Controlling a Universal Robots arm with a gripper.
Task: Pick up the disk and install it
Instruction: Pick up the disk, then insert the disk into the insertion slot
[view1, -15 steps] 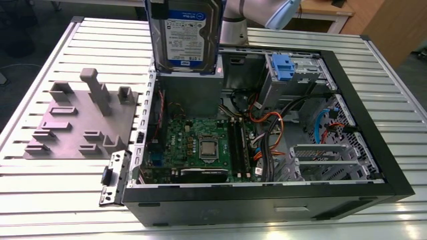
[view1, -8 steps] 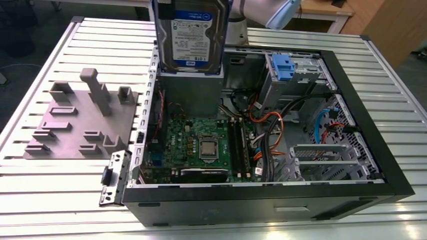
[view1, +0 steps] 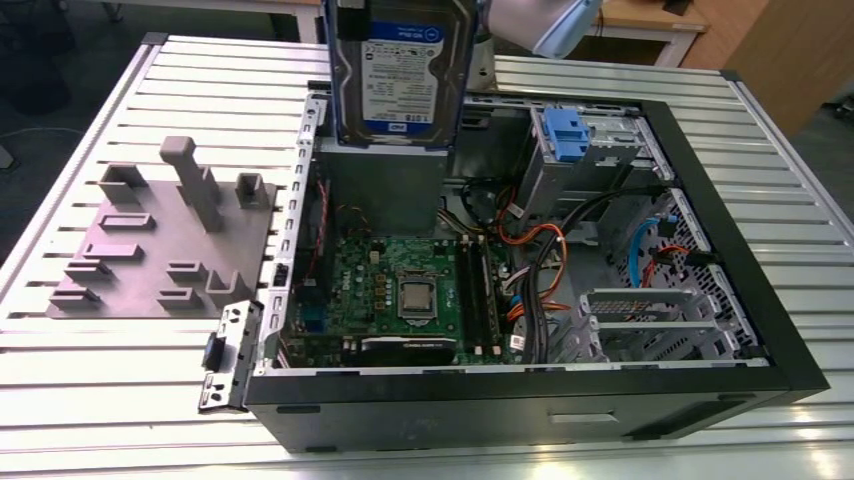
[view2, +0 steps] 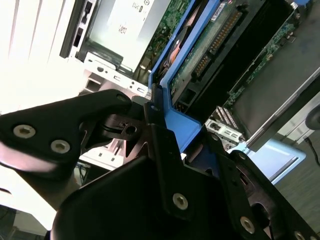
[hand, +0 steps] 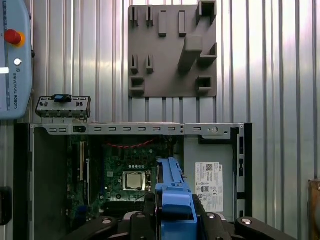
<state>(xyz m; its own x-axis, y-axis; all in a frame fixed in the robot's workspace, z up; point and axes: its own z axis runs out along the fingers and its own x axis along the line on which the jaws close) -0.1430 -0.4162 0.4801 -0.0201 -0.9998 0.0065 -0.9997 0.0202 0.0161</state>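
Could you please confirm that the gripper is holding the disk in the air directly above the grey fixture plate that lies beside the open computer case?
Not quite. The gripper does hold the disk in the air, but above the open computer case, not above the grey fixture plate, which lies beside the case at the exterior view's left. The exterior view shows this.

Exterior view: disk (view1: 400, 75) cut off by upper edge; its lower end hides far part of power-supply box (view1: 380, 190). First wrist view: disk edge-on, label hidden; gripper (hand: 175, 210) body and teach pendant (hand: 12, 60) cut by picture edge.
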